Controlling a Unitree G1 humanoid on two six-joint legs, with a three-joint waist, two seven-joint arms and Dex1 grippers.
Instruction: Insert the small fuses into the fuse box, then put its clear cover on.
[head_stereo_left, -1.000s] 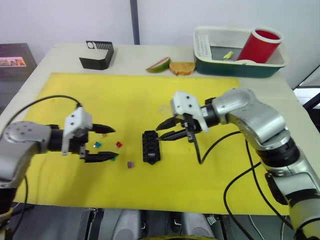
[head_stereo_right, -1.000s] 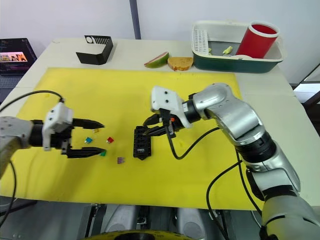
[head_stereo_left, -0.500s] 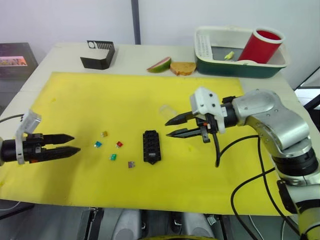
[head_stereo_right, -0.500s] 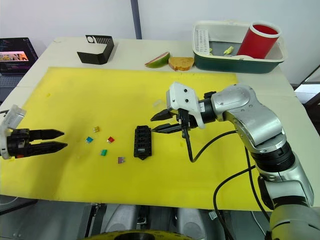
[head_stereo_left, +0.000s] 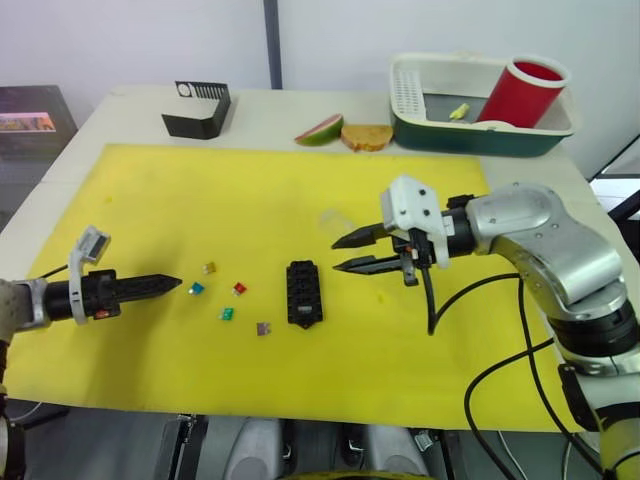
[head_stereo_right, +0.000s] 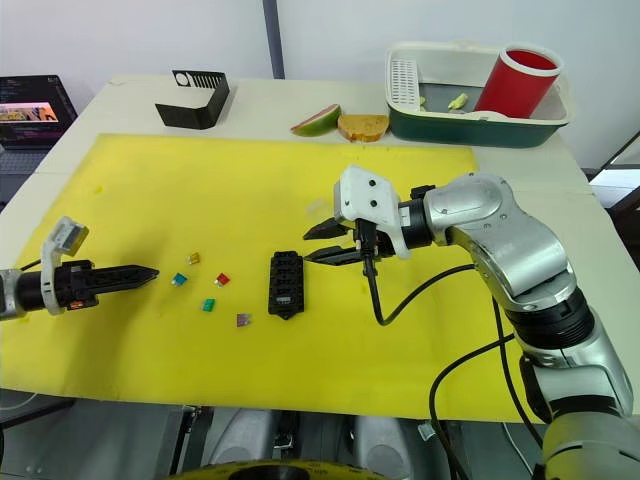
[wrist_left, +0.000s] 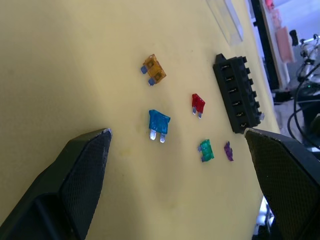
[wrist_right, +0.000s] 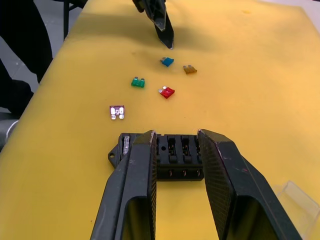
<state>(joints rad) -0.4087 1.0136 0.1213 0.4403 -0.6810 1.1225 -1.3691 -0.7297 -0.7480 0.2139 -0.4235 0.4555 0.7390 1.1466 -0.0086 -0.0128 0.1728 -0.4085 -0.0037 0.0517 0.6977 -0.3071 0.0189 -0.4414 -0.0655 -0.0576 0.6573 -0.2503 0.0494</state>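
The black fuse box (head_stereo_left: 302, 293) lies on the yellow mat (head_stereo_left: 300, 190). Several small fuses lie loose to its left: amber (head_stereo_left: 209, 268), blue (head_stereo_left: 196, 289), red (head_stereo_left: 238, 288), green (head_stereo_left: 227, 313) and purple (head_stereo_left: 263, 328). My left gripper (head_stereo_left: 178, 281) is low over the mat, just left of the blue fuse (wrist_left: 160, 125) and pointing at it. It is open and holds nothing. My right gripper (head_stereo_left: 338, 255) hovers open and empty just right of the fuse box (wrist_right: 177, 150), not touching it. The clear cover (head_stereo_left: 335, 218) lies behind the right gripper.
A larger black slotted stand (head_stereo_left: 195, 108) stands at the back left, off the mat. A fruit slice (head_stereo_left: 318, 129) and a piece of bread (head_stereo_left: 365, 136) lie at the back middle. A green and white basin (head_stereo_left: 470, 137) holding a red cup (head_stereo_left: 520, 92) is at the back right.
My left gripper has moved right from the mat's left edge to beside the blue fuse, and has rolled. The right gripper drew back from the fuse box a second ago and now holds still.
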